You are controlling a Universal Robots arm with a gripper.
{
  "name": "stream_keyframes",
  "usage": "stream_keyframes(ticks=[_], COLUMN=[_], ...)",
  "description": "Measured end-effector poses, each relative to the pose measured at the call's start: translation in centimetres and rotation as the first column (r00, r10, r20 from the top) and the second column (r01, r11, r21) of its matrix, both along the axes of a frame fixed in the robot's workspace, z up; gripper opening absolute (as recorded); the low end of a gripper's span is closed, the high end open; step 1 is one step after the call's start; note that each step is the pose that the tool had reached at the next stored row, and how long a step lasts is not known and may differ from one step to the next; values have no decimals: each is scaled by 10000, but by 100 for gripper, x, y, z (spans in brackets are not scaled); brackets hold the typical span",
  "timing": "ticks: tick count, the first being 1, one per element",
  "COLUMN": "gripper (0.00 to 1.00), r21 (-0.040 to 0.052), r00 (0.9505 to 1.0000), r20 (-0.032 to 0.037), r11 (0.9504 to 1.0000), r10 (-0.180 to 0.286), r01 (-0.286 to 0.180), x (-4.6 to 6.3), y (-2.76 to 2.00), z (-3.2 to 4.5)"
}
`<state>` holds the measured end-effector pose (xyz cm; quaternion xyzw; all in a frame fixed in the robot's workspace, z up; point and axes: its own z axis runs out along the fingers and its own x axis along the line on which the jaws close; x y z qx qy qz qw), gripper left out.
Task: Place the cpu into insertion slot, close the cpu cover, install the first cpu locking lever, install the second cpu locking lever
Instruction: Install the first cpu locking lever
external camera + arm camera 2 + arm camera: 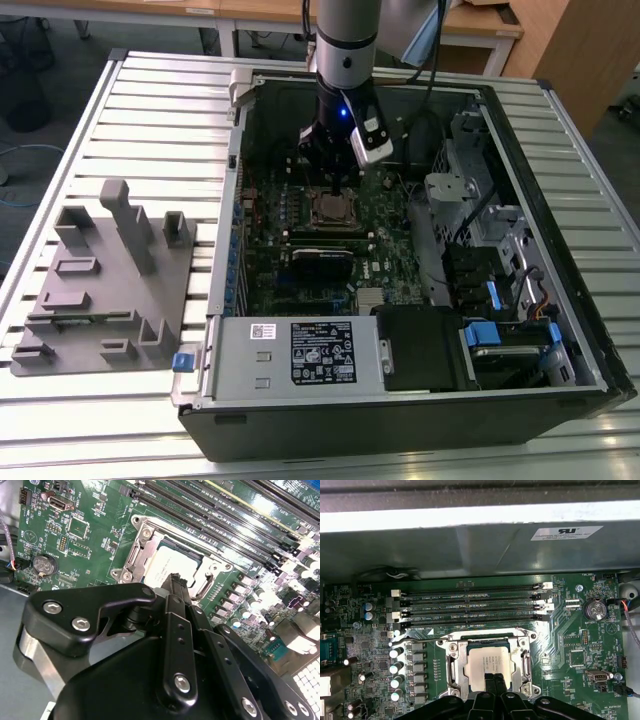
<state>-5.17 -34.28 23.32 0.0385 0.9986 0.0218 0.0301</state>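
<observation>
Cpu (487, 665), pale grey square, flat within silver cpu cover (454, 666), gripper (494, 680) above

**Slatted metal table among wooden desks**

A ribbed aluminium table (120, 100) spreads across the exterior view, its front slats glaring pale with reflected light. Behind it stand wooden desks (250, 12), and a wooden panel (570, 60) rises at the exterior view's right. At the exterior view's left, a blue cable (15, 152) lies on the dark grey floor (70, 50).

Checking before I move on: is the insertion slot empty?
No, in the first wrist view the cpu lies inside the insertion slot, its grey top showing through the cpu cover.
</observation>
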Motion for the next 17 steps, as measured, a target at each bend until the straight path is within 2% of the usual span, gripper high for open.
stream_keyframes(ticks=[17], gripper=[11], r21=[0], r00=[10000], r20=[0], r11=[10000], r10=[0], r01=[0], x=[0], y=[0], z=[71])
